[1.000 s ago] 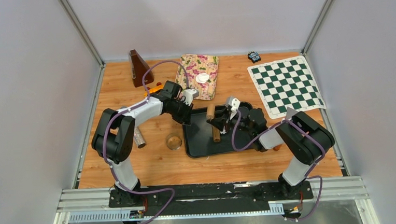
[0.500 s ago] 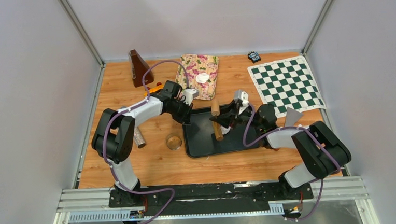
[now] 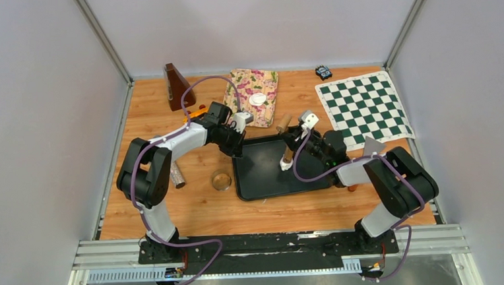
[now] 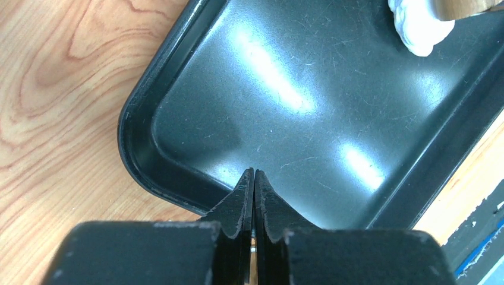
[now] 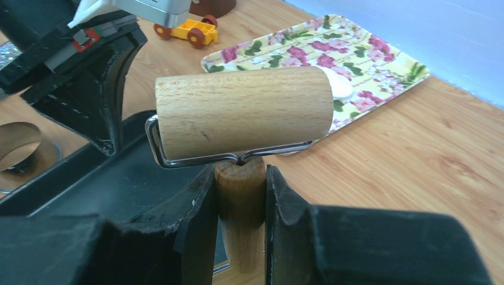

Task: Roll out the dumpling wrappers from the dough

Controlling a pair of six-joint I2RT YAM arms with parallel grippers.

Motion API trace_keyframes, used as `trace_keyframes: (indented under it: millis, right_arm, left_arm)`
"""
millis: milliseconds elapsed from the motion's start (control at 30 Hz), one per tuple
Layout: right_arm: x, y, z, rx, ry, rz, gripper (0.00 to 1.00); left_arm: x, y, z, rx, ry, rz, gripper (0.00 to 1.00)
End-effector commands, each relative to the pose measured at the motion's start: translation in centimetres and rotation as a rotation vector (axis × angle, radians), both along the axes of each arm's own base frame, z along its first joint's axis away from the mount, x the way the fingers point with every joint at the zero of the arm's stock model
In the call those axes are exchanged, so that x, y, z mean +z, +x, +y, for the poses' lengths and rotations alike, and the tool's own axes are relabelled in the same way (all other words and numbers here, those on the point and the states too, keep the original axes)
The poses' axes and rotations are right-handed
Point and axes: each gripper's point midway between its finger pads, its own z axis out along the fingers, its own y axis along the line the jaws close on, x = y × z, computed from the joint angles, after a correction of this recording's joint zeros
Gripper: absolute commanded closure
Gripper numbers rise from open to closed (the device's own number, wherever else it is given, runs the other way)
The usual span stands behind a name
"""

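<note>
Moved since a sec ago: small wooden roller (image 3: 284, 122) w/ wire bracket & wood handle, carried by R arm from mid-tray to far rim of black rectangular baking tray (image 3: 258, 182), head now poking past that rim toward rectangular pink-flowered tray (image 3: 242, 83). R gripper (image 5: 241, 178) clamped on roller handle, one finger each side, head crosswise just beyond fingertips. Irregular white dough lump (image 3: 284, 165) on black tray floor at handle's near end; in L wrist view, at top right w/ wood edge touching it. L arm unmoved, at black tray's far-left corner; L gripper (image 4: 254, 176) pressed together, holding nothing, tips at tray rim, contact unclear. Dumpling wrappers (image 3: 257, 100): round white discs, count unclear, on pink-flowered tray beyond black tray, apart from both grippers. Elsewhere on wood tabletop (image 3: 174, 213): clear round ring cutter (image 3: 221, 180) just left of black tray, brown pyramid metronome (image 3: 177, 86) far left, green-white chessboard mat (image 3: 364, 109) far right.
</note>
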Motion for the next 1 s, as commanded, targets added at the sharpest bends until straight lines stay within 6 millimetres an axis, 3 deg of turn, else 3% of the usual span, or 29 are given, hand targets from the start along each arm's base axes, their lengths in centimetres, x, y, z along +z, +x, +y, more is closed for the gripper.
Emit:
trace_keyframes:
  millis: [0, 267, 500, 667, 967]
  right_arm:
    - [2.8, 2.1, -0.8, -0.100, -0.009, -0.117, 1.00]
    - [0.1, 1.1, -0.3, -0.059, -0.073, -0.030, 1.00]
    - [0.1, 0.2, -0.3, -0.023, -0.114, -0.023, 1.00]
    - [1.1, -1.6, 2.1, 0.102, -0.058, -0.020, 1.00]
    - [-0.3, -0.9, 4.7, 0.092, -0.083, -0.029, 1.00]
  left_arm:
    - [1.1, 0.8, -0.7, -0.025, -0.019, -0.042, 0.95]
    - [1.2, 0.9, -0.6, -0.021, -0.014, -0.048, 0.97]
    - [1.3, 0.9, -0.6, -0.019, -0.016, -0.046, 0.98]
    - [1.2, 0.9, -0.7, -0.019, -0.016, -0.042, 0.99]
    - [1.2, 0.8, -0.7, -0.021, -0.015, -0.042, 1.00]
